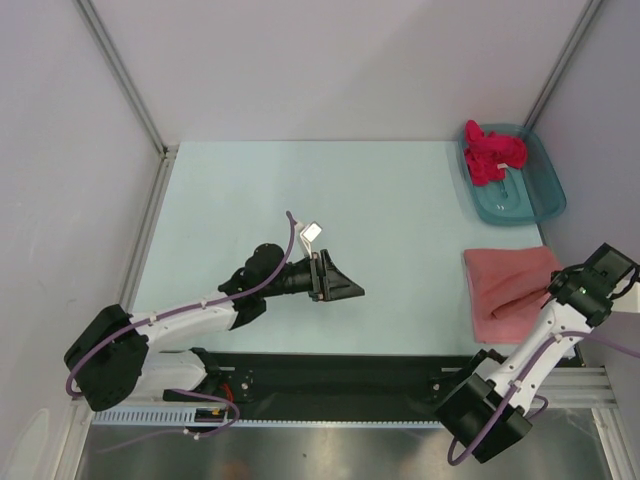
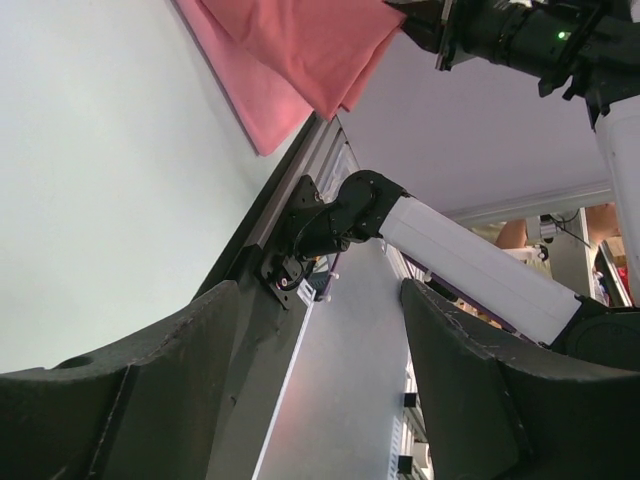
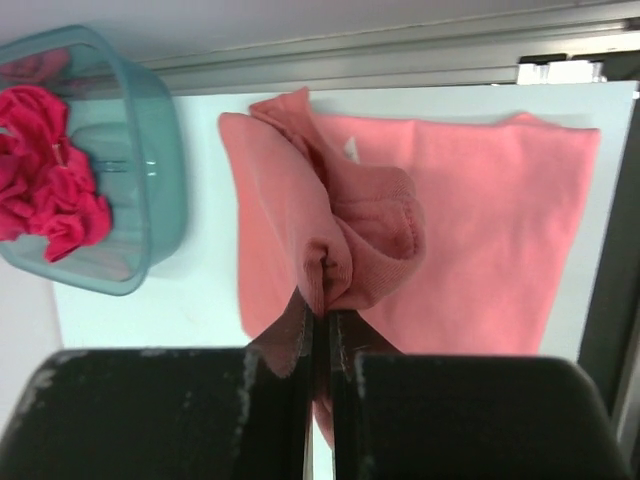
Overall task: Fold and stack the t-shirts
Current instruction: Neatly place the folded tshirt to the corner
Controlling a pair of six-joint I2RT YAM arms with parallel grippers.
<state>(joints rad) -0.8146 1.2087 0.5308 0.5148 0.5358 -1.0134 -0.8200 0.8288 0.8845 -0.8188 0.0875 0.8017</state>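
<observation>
A salmon-coral t-shirt (image 1: 505,285) lies folded at the table's right front edge; it also shows in the right wrist view (image 3: 480,220) and the left wrist view (image 2: 300,50). My right gripper (image 3: 322,315) is shut on a bunched fold of this shirt and lifts that part above the flat layer. In the top view the right gripper (image 1: 556,291) sits at the shirt's right edge. A bright magenta t-shirt (image 1: 492,152) lies crumpled in the teal tub (image 1: 530,205). My left gripper (image 1: 352,291) is open and empty, held well above the table's middle.
The teal tub (image 3: 150,230) stands at the back right, close behind the salmon shirt. The table's front edge has a black rail (image 1: 330,375). Grey walls enclose the table on three sides. A lighter pink shirt is not in view.
</observation>
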